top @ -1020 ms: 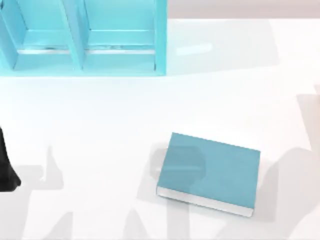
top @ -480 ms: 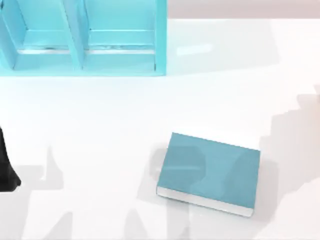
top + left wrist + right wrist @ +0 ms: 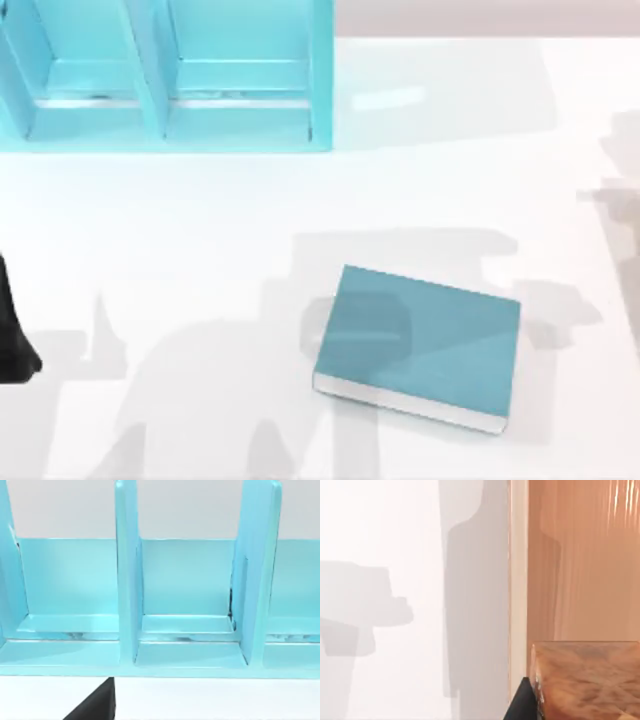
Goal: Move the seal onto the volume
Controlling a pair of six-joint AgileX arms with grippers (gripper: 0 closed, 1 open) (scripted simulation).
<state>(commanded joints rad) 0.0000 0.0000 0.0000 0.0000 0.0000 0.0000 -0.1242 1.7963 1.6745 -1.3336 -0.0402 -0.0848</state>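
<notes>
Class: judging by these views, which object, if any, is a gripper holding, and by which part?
It cannot be told: the teal book lies untouched on the table.

Left arm [image 3: 12, 335]: matte black, smooth tapering housing at the table's 9 o'clock edge; a black angular part [image 3: 95, 705] appears in the left wrist view.

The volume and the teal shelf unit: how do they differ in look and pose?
The volume lies flat on the table, turned askew; the shelf unit sits square at the table's far left. The volume is closed with white page edges; the shelf unit is open, with dividers. The volume is darker. Both are teal.
</notes>
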